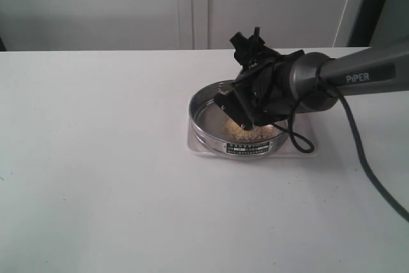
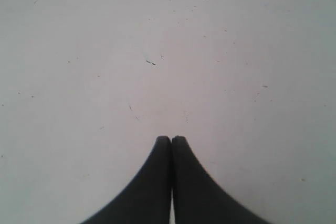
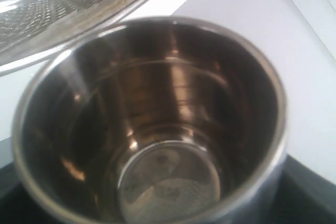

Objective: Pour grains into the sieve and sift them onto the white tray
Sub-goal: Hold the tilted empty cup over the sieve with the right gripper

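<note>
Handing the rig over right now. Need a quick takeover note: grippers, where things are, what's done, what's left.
Left gripper: shut, empty, over bare table.
Right gripper: holding the steel cup, tilted over the sieve; cup looks empty.
Sieve sits on the white tray; grains are piled on its mesh.
Done: the pour, apparently.
Left: probably set the cup aside, then sift the grains onto the tray.
</note>
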`<state>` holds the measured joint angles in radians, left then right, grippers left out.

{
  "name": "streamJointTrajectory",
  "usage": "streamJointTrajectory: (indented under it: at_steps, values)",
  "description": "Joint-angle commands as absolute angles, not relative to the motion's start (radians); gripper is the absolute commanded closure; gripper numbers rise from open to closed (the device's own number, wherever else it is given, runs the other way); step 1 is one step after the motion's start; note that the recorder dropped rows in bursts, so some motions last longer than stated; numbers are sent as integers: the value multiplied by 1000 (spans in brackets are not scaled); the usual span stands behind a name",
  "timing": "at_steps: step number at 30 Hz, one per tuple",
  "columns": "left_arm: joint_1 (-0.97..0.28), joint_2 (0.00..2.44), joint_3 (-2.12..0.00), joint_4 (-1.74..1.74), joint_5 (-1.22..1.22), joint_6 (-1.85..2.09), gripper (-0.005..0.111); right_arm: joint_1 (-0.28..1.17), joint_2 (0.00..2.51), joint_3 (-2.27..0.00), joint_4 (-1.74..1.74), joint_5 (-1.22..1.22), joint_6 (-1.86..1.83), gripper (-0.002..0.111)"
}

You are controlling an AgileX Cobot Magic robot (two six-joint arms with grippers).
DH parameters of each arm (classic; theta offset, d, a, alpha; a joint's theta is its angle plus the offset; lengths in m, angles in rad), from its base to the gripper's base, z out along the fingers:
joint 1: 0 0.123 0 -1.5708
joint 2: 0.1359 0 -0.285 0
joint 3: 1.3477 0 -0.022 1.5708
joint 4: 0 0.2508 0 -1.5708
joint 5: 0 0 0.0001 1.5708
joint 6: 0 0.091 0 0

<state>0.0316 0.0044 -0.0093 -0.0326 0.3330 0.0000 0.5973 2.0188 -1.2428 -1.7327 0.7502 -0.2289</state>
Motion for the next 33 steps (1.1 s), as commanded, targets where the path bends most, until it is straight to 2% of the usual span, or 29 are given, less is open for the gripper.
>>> streamJointTrajectory:
  at_steps: [1,28,33]
  values:
    - [27,0,0,-36,338,0,107,602,2016,-1244,-1744,728,-298,108]
    - [27,0,0,-36,338,0,107,609,2017,-1242,-1744,738,-373,108]
    - [27,0,0,-36,338,0,107,609,2017,-1251,-1744,706,-286,108]
